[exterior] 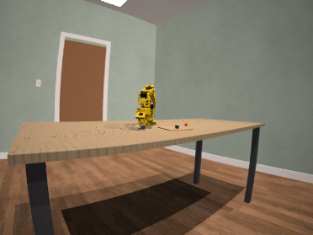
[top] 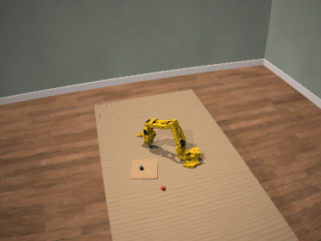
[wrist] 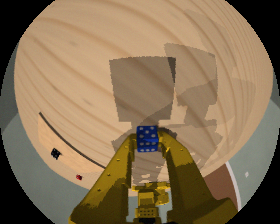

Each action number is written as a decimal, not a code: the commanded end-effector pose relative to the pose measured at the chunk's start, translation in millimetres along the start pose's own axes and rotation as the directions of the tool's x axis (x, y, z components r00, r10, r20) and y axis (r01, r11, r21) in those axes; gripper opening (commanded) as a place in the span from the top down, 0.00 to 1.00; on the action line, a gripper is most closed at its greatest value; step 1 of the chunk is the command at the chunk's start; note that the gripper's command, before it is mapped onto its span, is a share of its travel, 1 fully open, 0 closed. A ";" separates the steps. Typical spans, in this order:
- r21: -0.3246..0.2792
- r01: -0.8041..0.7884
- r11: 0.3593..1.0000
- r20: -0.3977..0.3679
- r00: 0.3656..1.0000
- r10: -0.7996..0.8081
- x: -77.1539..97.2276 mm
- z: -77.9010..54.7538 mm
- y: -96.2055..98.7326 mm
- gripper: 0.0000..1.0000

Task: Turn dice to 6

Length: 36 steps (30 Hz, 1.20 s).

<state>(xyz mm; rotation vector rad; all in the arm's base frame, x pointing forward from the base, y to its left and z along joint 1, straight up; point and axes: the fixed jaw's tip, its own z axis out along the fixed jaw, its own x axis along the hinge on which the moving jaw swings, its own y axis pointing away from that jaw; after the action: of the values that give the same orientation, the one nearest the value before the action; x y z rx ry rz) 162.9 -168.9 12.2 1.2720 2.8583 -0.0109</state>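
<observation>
My gripper [wrist: 148, 140] [top: 151, 145] [exterior: 143, 126] is shut on the blue die [wrist: 148, 137] [top: 151, 146] [exterior: 143, 128], low over the table and off the mat, on its far side. The die's white pips show in the wrist view. The black die [top: 141, 168] [exterior: 177, 126] [wrist: 55, 153] lies on the small tan mat [top: 151, 171] [exterior: 168, 128] [wrist: 44, 136]. The red die [top: 163, 187] [exterior: 186, 125] [wrist: 79, 176] lies on the table beyond the mat's front corner, apart from the other dice.
The arm's yellow base [top: 191, 158] stands on the table to the right of the mat. The long wooden table [top: 207, 208] [exterior: 76, 140] runs well past the arm on all sides; its edges are far from the dice.
</observation>
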 end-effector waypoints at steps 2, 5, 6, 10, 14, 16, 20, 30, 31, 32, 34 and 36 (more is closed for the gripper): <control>-0.001 0.001 1.000 0.032 0.999 -0.001 -3.7 -4.6 -1.2 1.00; -0.001 0.001 1.000 0.032 0.999 -0.001 -3.7 -4.6 -1.2 1.00; -0.001 0.001 1.000 0.032 0.999 -0.001 -3.7 -4.6 -1.2 1.00; -0.001 0.001 1.000 0.032 0.999 -0.001 -3.9 -6.3 -1.1 1.00; -0.001 0.001 1.000 0.032 0.999 -0.001 -4.5 -12.5 -0.7 1.00; -0.001 0.001 1.000 0.032 0.999 -0.001 -4.7 -17.4 -0.4 1.00; -0.001 0.001 1.000 0.032 0.999 -0.001 -4.7 -29.1 0.3 1.00; -0.001 0.001 1.000 0.032 0.999 -0.001 -2.6 -49.6 1.4 1.00; -0.001 0.001 1.000 0.032 0.999 -0.001 -2.3 -51.0 1.5 1.00; -0.001 0.001 1.000 0.032 0.999 -0.001 -2.1 -52.1 1.6 1.00; -0.001 0.001 1.000 0.032 0.999 -0.001 -1.9 -53.5 1.7 1.00; -0.001 0.001 1.000 0.032 0.999 -0.001 -1.8 -53.9 1.7 1.00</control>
<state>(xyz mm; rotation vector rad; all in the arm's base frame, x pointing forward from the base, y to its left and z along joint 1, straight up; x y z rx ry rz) 158.2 -163.4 48.5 1.2896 2.9005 0.0211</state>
